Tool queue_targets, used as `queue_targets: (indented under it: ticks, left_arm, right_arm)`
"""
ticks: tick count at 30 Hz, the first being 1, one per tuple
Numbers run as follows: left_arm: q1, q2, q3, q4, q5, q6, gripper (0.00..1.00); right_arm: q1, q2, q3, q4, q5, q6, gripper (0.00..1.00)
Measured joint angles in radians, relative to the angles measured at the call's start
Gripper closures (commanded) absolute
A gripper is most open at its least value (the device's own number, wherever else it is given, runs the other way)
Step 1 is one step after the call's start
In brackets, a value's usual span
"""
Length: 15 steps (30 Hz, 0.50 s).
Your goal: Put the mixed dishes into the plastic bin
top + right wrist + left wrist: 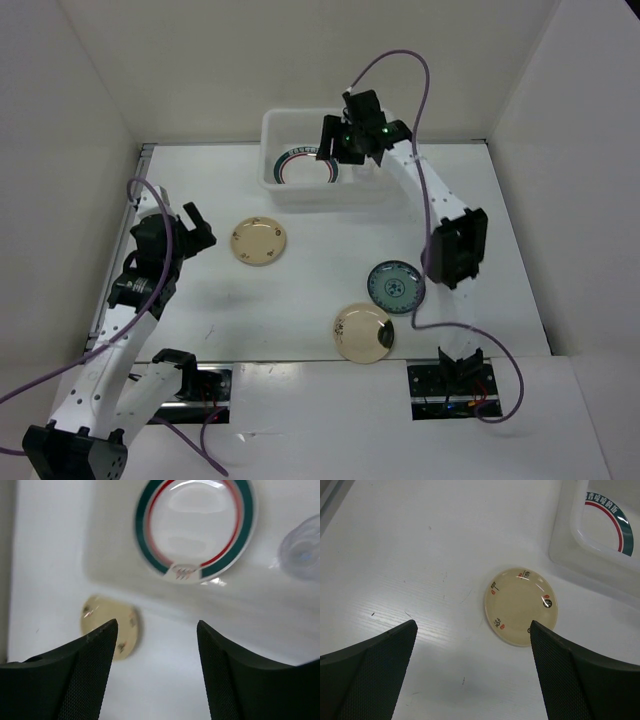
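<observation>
— White worktop (310,290); what's on it?
— Plastic bin (300,193) at the far edge, green-rimmed plate (300,165) flat inside. Cream plate (521,606) lies flat outside, face up.
— Grip?
— Probably stiff, slick, breakable. Round, no long axis, so pinch its rim. Left fingers (385,655) and right fingers (85,655) spread wide, empty.

Left tool (472,630) spread, empty; right tool (156,625) spread, extended far forward.
</observation>
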Motion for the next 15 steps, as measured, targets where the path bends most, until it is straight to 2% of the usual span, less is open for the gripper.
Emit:
queue_targets:
  ticks: [4, 7, 11, 15]
  left_arm:
    - [0.008, 0.002, 0.000, 0.000, 0.001, 0.000, 0.00]
    - [0.009, 0.004, 0.000, 0.000, 0.003, 0.000, 0.00]
    - [0.009, 0.019, 0.000, 0.002, 0.008, 0.000, 0.00]
    - [-0.003, 0.049, 0.000, 0.003, 0.008, 0.000, 0.00]
  right_arm:
    - [0.105, -0.341, -0.417, 0.178, -0.050, 0.069, 0.29]
    - [0.192, -0.474, -0.671, 0.299, -0.097, 0.146, 0.27]
    - [0.240, -0.438, -0.874, 0.402, -0.152, 0.248, 0.27]
    - [0.238, -0.322, -0.968, 0.459, -0.171, 0.330, 0.27]
